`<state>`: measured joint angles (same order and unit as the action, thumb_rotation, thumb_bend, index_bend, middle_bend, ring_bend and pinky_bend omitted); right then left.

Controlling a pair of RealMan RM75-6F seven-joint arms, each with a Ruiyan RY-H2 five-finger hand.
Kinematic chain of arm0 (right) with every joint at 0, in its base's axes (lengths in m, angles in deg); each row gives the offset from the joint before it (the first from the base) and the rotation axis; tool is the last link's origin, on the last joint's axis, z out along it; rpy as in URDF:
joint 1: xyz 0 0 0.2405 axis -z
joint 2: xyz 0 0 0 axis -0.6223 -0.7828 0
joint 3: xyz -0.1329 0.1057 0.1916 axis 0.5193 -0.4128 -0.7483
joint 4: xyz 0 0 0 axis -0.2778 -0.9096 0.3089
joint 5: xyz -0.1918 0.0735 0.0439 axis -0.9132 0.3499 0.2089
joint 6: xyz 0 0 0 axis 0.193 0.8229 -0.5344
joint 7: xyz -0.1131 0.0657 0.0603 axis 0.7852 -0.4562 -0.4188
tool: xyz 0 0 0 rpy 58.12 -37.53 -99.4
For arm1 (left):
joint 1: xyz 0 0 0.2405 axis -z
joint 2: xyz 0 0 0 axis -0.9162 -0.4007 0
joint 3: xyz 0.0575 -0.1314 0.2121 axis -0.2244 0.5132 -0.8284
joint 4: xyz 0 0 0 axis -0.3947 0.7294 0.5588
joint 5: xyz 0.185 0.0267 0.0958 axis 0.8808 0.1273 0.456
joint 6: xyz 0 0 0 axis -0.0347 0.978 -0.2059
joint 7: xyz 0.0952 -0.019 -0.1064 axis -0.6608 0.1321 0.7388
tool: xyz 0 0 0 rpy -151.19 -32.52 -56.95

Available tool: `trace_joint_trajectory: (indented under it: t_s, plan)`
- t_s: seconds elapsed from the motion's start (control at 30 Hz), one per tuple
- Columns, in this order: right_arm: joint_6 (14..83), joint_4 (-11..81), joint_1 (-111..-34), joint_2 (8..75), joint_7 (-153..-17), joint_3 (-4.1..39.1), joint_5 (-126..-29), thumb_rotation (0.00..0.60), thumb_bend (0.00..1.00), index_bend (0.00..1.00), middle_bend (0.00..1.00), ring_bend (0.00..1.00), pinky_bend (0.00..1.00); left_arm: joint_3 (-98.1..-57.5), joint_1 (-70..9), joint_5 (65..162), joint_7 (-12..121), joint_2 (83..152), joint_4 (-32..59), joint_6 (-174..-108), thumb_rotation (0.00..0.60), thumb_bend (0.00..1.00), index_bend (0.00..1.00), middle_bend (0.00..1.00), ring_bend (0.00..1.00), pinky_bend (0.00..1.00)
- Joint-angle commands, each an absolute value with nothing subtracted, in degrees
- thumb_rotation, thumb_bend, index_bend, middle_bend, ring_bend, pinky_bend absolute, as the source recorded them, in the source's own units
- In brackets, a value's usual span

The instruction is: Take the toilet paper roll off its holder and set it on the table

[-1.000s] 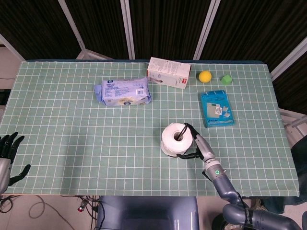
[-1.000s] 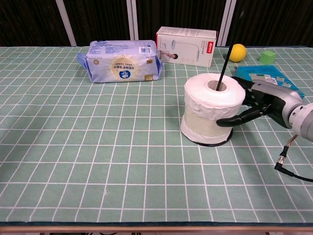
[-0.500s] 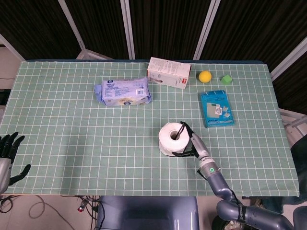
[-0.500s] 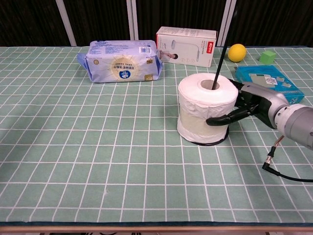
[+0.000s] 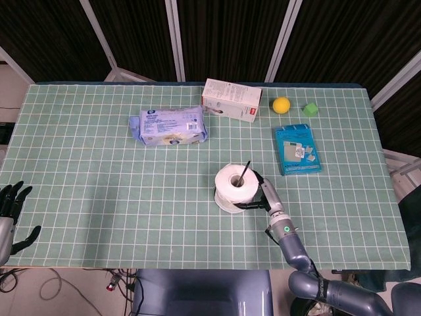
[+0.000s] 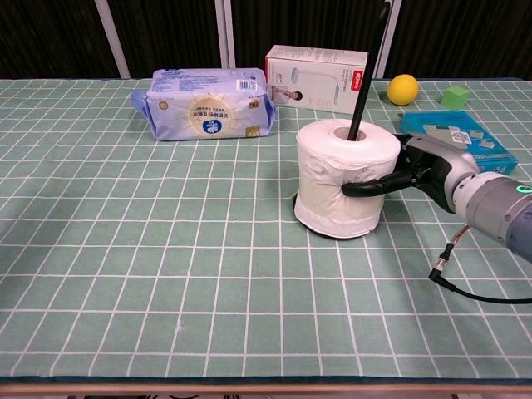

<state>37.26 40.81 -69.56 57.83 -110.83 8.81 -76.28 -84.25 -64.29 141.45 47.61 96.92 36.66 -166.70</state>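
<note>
White paper hides most of the holder (image 6: 366, 71); only its tilted black rod and part of its black base show. One toilet paper roll (image 6: 339, 189) sits on it, mid-table, grasped by the right hand (image 6: 416, 170). The left hand (image 5: 12, 204), fingers spread and empty, is cut off at the near-left edge.

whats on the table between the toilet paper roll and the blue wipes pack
Nothing: the head view shows only bare green checked cloth between the toilet paper roll and the wipes pack.

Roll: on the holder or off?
On. The holder's rod pokes up through the roll, which the right hand grips.
</note>
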Motion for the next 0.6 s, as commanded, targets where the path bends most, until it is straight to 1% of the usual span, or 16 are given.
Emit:
trace_joint_trajectory:
  t_s: [0.03,0.23,0.33,0.43,0.6]
  plan:
    - [37.4,40.5,-69.4,58.1,-111.5,9.1,-77.1,0.600,0.00,0.40,0.33,0.42,0.19,-84.3,-64.3,141.5,47.6,96.9,36.7,-166.7,0.600,0.25,0.09,0.00,0.00,0.01]
    - [38.1,42.0,-68.9,57.0,-113.0,8.9,-79.1,0.600,0.00,0.40,0.33,0.42,0.19,-84.2,-64.3,141.3,47.6,96.9,36.7,-166.7,0.600,0.25,0.09,0.00,0.00,0.01]
    - [39.1,44.6,-68.3,55.0,-113.7,8.4,-80.5,0.600,0.00,0.40,0.33,0.42,0.19,-84.2,-64.4,141.2,47.7,96.8,36.7,-166.8,0.600,0.25,0.09,0.00,0.00,0.01]
    - [39.3,48.4,-67.6,51.9,-114.5,7.9,-81.4,0.600,0.00,0.40,0.33,0.42,0.19,-84.1,-64.4,141.1,47.8,96.7,36.7,-166.9,0.600,0.25,0.09,0.00,0.00,0.01]
    - [39.9,56.1,-66.0,44.2,-115.5,6.6,-82.9,0.600,0.00,0.40,0.33,0.42,0.19,-84.1,-64.6,140.9,48.0,96.6,36.8,-167.2,0.600,0.25,0.09,0.00,0.00,0.01]
